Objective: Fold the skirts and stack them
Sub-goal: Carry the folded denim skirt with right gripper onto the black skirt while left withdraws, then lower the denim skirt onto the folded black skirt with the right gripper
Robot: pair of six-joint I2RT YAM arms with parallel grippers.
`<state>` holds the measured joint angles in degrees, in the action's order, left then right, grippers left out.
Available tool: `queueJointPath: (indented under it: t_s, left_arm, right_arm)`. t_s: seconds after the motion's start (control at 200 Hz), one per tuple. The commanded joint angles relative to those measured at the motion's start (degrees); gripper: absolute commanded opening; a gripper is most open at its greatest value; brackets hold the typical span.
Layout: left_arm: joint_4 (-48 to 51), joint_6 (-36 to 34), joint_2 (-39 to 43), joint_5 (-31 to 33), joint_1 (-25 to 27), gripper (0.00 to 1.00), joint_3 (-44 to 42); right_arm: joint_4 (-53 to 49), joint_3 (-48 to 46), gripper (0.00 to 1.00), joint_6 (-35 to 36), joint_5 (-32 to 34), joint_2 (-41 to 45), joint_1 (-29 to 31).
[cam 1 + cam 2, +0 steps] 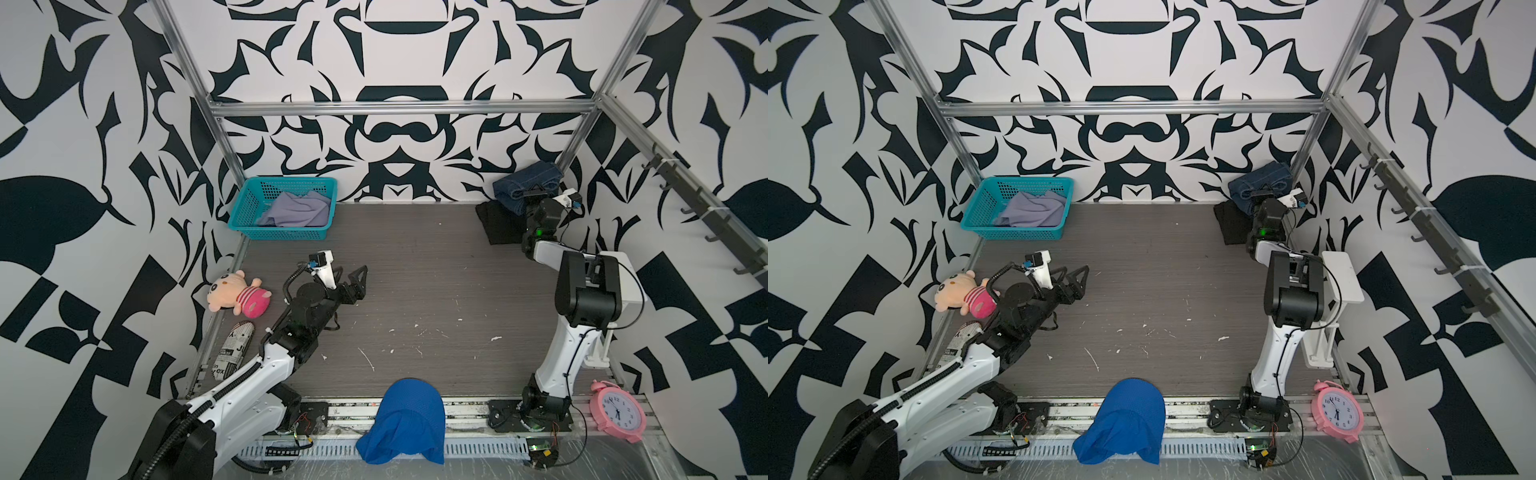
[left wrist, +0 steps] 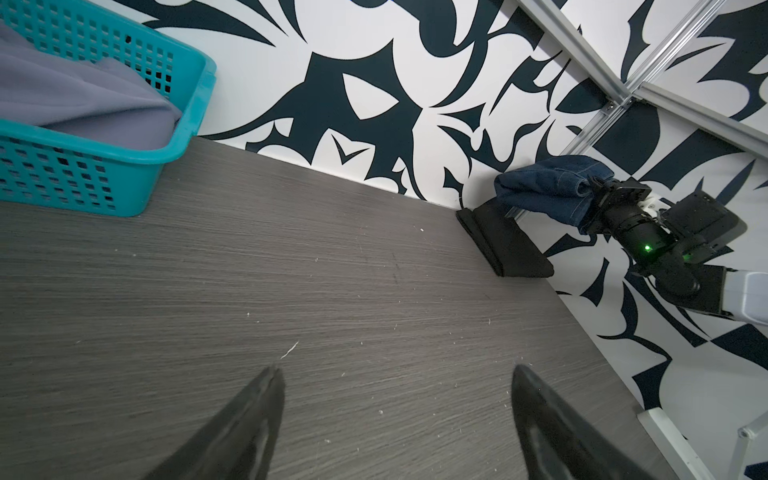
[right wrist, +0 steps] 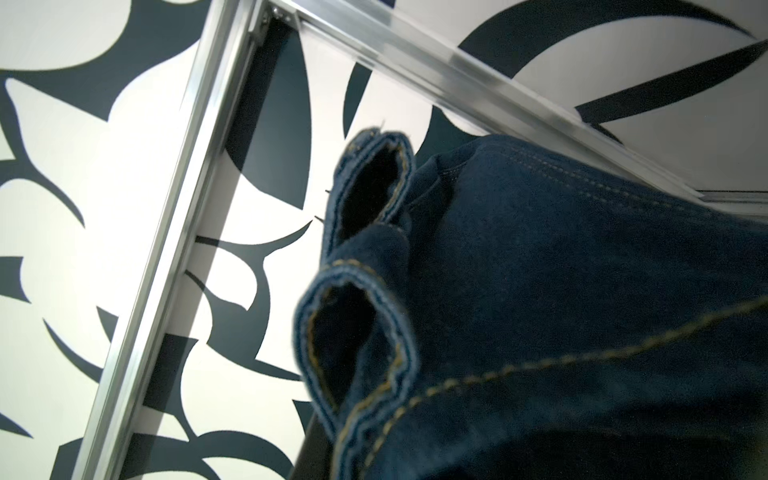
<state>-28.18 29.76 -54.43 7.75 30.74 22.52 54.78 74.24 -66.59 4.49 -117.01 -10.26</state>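
Right end effector (image 1: 535,192) clamps the denim skirt (image 1: 521,180) above the folded black skirt (image 1: 496,226); left end effector (image 2: 395,374) spread wide, empty.

Denim skirt (image 1: 525,185) aloft, black (image 1: 496,226) folded, lavender (image 1: 296,210) crumpled

Cloth, plastic, metal, wood grain
We see the denim skirt (image 3: 582,270) as coarse cloth with raised tan stitching, the black skirt (image 2: 515,249) matt and plain, the lavender-grey skirt (image 1: 297,210) soft and smooth; the basket (image 1: 249,205) is perforated teal plastic (faintly glossy), the frame rail (image 3: 174,249) brushed metal, the tabletop (image 1: 415,291) matt grey wood grain.
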Motion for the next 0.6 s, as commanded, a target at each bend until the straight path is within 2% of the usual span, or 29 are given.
queueJointPath:
  t_s: [0.0,0.14,0.31,0.595]
  left_arm:
    - [0.21,-0.36,0.91,0.25,-0.24,0.88,-0.11]
    - [-0.28,-0.05,1.00,0.16,-0.18,0.88,-0.55]
    - [-0.13,-0.03,0.59,-0.22,-0.24,0.88,-0.47]
    - [0.33,-0.67,0.31,-0.37,-0.24,0.88,0.46]
  right_arm:
    - [13.26,1.68,0.00,-4.36,-2.90,-0.51,-1.06]
    - [15.42,1.73,0.00,-5.94,-5.84,-4.10,-2.26]
    - [21.90,2.98,0.00,-13.42,-9.01,-11.24,-3.51]
    - [20.41,3.20,0.00,-12.17,-9.54,-6.85,-3.54]
